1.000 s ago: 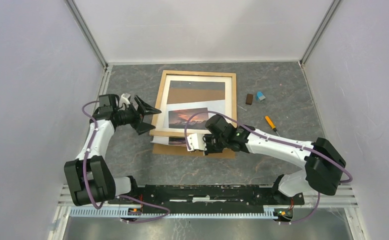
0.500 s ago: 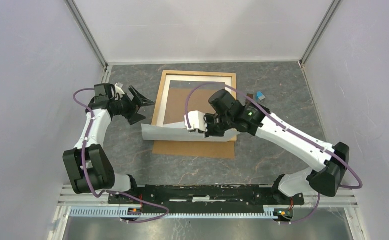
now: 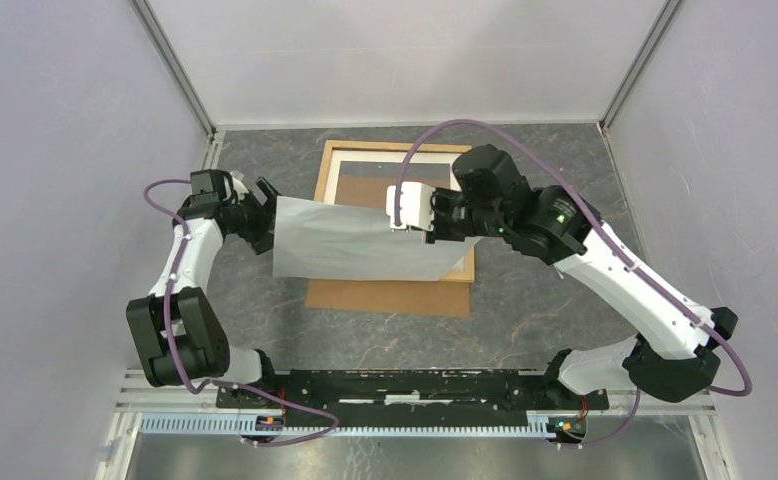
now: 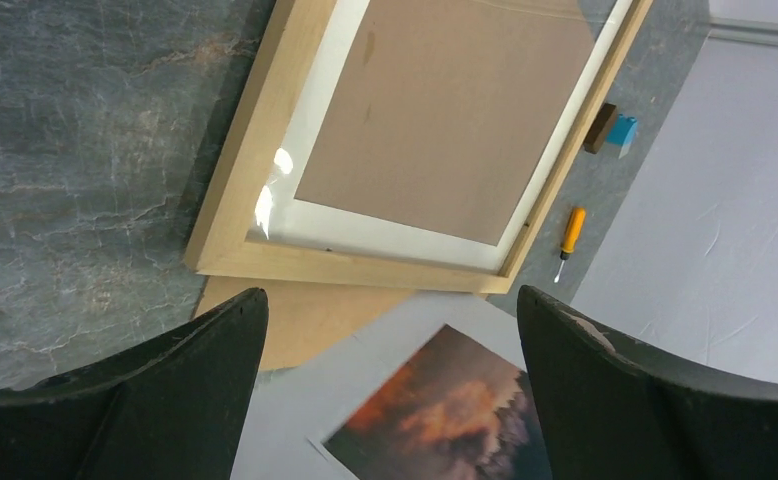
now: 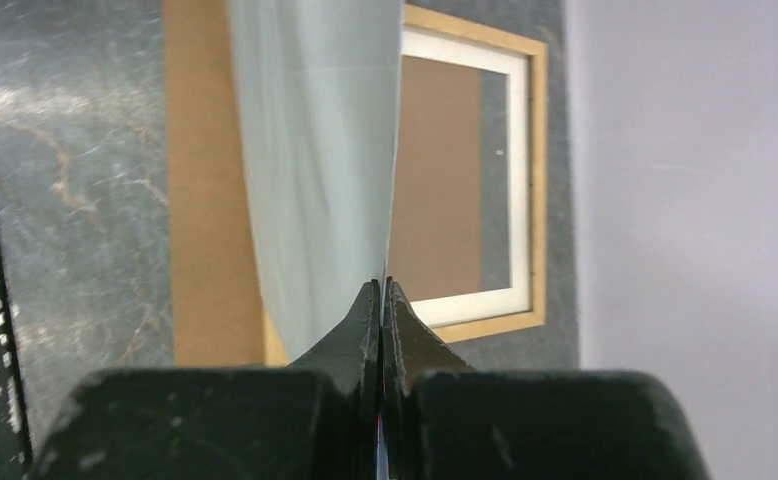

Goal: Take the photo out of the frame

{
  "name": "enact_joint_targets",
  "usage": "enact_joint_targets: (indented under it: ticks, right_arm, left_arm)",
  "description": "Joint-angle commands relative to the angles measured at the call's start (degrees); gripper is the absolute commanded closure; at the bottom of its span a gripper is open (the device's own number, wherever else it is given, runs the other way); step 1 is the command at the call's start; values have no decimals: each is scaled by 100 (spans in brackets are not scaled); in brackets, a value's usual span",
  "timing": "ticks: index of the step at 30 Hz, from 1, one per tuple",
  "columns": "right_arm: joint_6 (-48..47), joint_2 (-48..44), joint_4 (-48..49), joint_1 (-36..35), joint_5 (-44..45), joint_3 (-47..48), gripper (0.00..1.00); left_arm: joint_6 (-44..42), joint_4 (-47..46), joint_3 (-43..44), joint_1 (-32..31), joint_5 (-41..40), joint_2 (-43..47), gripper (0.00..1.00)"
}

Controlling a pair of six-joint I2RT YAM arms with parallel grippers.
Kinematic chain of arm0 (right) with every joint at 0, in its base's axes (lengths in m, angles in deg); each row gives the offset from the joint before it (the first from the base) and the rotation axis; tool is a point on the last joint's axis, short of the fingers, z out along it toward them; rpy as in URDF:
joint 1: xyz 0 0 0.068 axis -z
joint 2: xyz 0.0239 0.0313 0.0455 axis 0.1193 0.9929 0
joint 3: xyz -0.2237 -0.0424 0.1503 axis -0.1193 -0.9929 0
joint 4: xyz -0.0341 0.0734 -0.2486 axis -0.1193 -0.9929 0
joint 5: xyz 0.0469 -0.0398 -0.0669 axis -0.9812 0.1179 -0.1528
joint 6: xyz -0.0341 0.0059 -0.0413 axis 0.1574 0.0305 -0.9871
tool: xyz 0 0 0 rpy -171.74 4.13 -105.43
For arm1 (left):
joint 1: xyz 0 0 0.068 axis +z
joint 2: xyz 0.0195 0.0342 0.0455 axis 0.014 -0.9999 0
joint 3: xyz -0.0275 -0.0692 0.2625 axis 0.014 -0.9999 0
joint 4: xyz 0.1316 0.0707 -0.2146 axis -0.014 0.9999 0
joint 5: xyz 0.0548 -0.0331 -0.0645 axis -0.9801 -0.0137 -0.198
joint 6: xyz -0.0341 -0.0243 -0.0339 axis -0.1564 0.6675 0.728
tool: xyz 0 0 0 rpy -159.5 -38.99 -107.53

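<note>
"Black plastic, item one, far left: the left gripper [image 3: 263, 215] is standing spread wide, holding nothing, just beside the sheet's left edge."

"Item two?"

"The photo [image 3: 350, 240], with its pale back facing the overhead camera and its sunset face turned toward the table. It is hanging in the air, out of the frame [image 3: 395, 147], over the frame's near rail and the brown backing board [image 3: 385, 297]."

"Who is carrying it?"

"Item three: the right gripper [image 5: 380, 292], fingers pressed together on the sheet's upper edge. Farther right: a small brown block [image 4: 599, 127], a blue block [image 4: 623, 135], an orange-handled screwdriver [image 4: 568, 228]."

"Hazards?"

"I am judging the single pinch the weak point. The sheet is bowing, so it could crease at the fingers or slip free. Its low edge could catch on the wood rail if dragged across. The open left jaws, closing carelessly, could buckle the paper."

"Surface and room?"

"The table [image 3: 525, 320], dark grey and marble-veined, is lying flat. Plain pale walls are closing in three sides, with metal posts in the far corners."
</note>
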Motion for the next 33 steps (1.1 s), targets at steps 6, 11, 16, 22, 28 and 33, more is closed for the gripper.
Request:
enact_joint_targets:
  ticks: [6,11,16,22,28,33]
  right_arm:
    - [-280,6,477,6,1490,1070,100]
    - [-853,100,1358,4,2685,878,100]
    - [-1432,297,2608,304,3225,311,100]
    - [-1827,1082,3869,1169,2757,455,100]
    - [-2249,2138,5006,1522,2229,1107,100]
    - [-2259,2715,5187,1623,1983,1719,100]
  left_arm:
    - [-209,-80,-325,16,-243,587,0]
    - [-207,-121,-253,48,-306,641,0]
    - [-239,-116,-171,129,-318,653,0]
    - [-268,-74,33,266,-325,520,0]
    - [-282,-9,285,456,-314,234,0]
    - [-372,80,544,586,-291,31,0]
